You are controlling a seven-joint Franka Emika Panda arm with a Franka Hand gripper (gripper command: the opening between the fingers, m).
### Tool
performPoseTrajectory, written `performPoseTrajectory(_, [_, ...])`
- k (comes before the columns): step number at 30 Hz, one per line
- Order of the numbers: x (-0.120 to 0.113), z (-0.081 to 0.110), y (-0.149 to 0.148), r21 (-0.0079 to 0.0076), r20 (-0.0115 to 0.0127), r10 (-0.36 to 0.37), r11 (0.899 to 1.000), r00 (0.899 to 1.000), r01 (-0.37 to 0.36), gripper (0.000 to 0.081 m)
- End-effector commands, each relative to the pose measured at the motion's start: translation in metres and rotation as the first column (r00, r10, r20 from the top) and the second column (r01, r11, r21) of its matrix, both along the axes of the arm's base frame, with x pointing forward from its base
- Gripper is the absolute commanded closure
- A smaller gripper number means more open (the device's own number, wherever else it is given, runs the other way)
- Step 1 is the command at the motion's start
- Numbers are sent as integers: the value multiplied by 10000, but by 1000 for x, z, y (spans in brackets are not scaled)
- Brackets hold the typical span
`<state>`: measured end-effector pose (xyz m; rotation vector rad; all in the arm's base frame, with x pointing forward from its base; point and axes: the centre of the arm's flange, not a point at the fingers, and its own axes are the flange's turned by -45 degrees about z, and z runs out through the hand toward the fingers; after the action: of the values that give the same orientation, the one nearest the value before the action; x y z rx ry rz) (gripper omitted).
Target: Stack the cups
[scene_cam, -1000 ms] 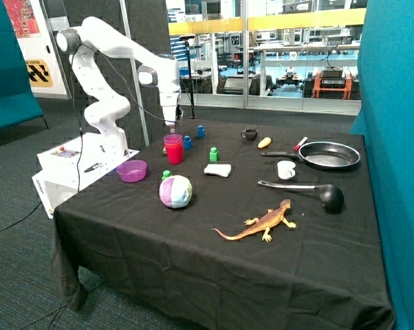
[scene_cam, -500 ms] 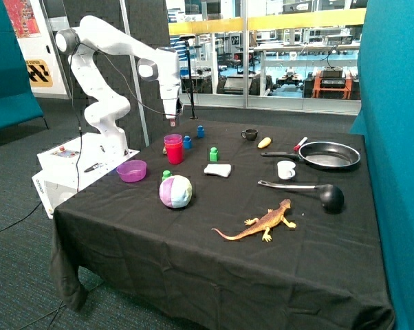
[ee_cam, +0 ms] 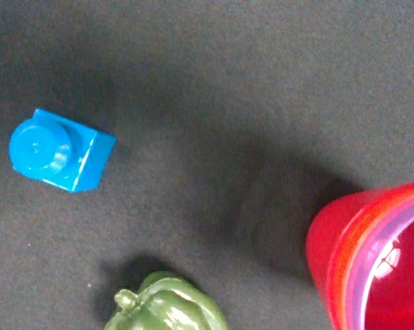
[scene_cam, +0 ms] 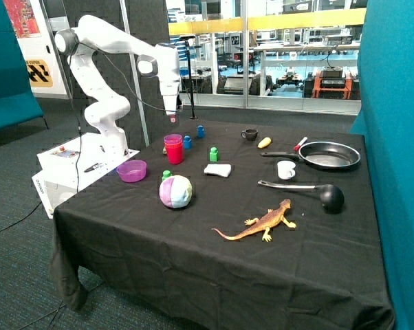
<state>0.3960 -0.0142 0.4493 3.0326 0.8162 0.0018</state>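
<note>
The cups (scene_cam: 173,148) stand nested in one stack on the counter (scene_cam: 214,206), which is draped in black cloth; the red cup is outermost, and the wrist view shows a purple rim and a pink one inside it (ee_cam: 382,265). The claw (scene_cam: 171,118) hangs in the air above the stack, clear of it and holding nothing; whether its fingers are wide or narrow cannot be told. Just beside the stack sits a blue block (scene_cam: 187,142), with a second blue block (scene_cam: 200,130) farther back. The wrist view shows a blue block (ee_cam: 56,150) on the cloth and a green pepper (ee_cam: 167,306) near the stack. A purple bowl (scene_cam: 131,170) sits near the counter edge by the robot base, and a pastel ball (scene_cam: 175,191) lies in front of the stack with a small green piece (scene_cam: 166,174) just behind it. A green block (scene_cam: 213,154) stands next to a white cloth (scene_cam: 219,170). Farther along are a black mug (scene_cam: 249,134), a white mug (scene_cam: 285,169), a pan (scene_cam: 328,155), a black ladle (scene_cam: 310,192) and an orange lizard (scene_cam: 260,223).
</note>
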Motion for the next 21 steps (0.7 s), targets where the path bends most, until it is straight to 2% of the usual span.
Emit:
performPoseTrajectory(1, [5,1,-4,7,-14,52,10000,10000,-52,301])
performPoseTrajectory(10, [13,-5,-7,7,-14,-57,10000,10000,57,299])
performPoseTrajectory(16, [21,-9,-3,7,-14,151,9999,9999,-151,283])
performPoseTrajectory(21, [26,-9,3,7,-14,287,9996,9996,-286,313])
